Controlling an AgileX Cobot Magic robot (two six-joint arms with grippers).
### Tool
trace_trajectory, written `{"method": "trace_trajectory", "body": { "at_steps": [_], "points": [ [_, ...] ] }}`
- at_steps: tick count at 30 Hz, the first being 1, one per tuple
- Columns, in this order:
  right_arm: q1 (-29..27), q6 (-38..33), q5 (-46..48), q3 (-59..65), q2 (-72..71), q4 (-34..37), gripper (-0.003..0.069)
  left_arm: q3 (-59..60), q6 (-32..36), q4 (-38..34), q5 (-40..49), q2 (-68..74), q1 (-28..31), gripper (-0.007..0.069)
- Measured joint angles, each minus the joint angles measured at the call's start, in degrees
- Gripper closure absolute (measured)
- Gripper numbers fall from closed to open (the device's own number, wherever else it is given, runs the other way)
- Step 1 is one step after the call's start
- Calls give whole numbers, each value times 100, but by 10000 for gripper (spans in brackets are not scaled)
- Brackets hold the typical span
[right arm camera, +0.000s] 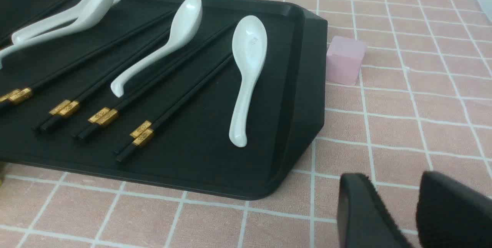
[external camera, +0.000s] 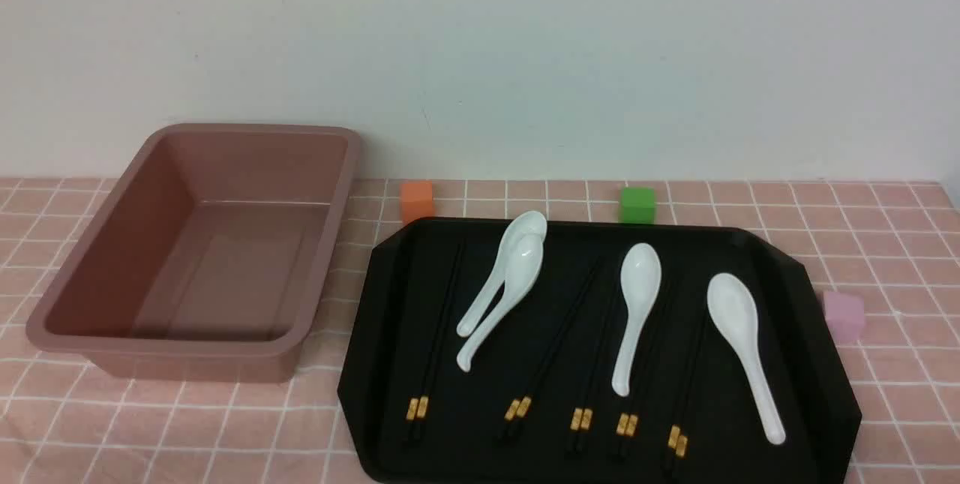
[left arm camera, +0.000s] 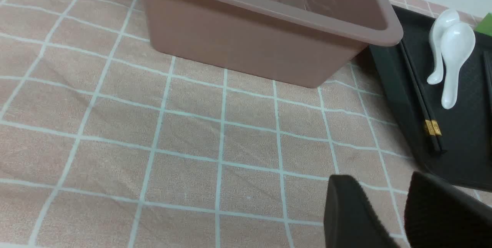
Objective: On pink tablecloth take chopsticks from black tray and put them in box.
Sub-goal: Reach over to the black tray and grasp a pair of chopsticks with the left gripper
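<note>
Five pairs of chopsticks [external camera: 435,341] lie in black tray [external camera: 814,364], long axis near-to-far, gold-banded ends toward the robot, tips away, seemingly fanned slightly. Box [external camera: 172,347] sits left of the tray on pink tablecloth [external camera: 885,244]. Left jaws and right jaws are apart, holding nothing.

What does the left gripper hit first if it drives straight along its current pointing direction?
Probably bare pink grid-lined tablecloth just ahead of the left gripper; beyond that, the glossy black tray's rim beside the mauve plastic box's corner. Depth is unclear from the wrist view.
</note>
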Motion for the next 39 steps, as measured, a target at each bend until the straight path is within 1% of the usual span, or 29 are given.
{"method": "trace_trajectory", "body": {
  "at_steps": [16, 20, 23, 25, 28, 29, 30, 31, 32, 33, 35, 36, 39],
  "points": [
    [0, 0, 0, 0, 0, 0, 419, 0, 0, 0, -11, 0, 0, 386],
    [0, 0, 0, 0, 0, 0, 419, 0, 0, 0, -152, 0, 0, 386],
    [0, 0, 0, 0, 0, 0, 419, 0, 0, -57, -497, 0, 0, 386],
    [0, 0, 0, 0, 0, 0, 419, 0, -95, -297, -642, 0, 0, 386],
    [0, 0, 0, 0, 0, 0, 419, 0, -399, -1049, -1022, 0, 0, 386],
    [0, 0, 0, 0, 0, 0, 419, 0, -450, -1167, -1056, 0, 0, 386],
    [0, 0, 0, 0, 0, 0, 419, 0, -675, -1665, -1358, 0, 0, 386],
    [0, 0, 0, 0, 0, 0, 419, 0, -701, -1727, -1358, 0, 0, 386],
    [0, 0, 0, 0, 0, 0, 419, 0, -873, -2169, -1618, 0, 0, 386],
    [0, 0, 0, 0, 0, 0, 419, 0, -913, -2362, -1766, 0, 0, 386],
    [0, 0, 0, 0, 0, 0, 419, 0, -948, -2548, -1939, 0, 0, 386],
    [0, 0, 0, 0, 0, 0, 419, 0, -982, -2757, -2099, 0, 0, 389],
    [0, 0, 0, 0, 0, 0, 419, -213, -987, -2860, -1921, 0, 0, 421]
  ]
}}
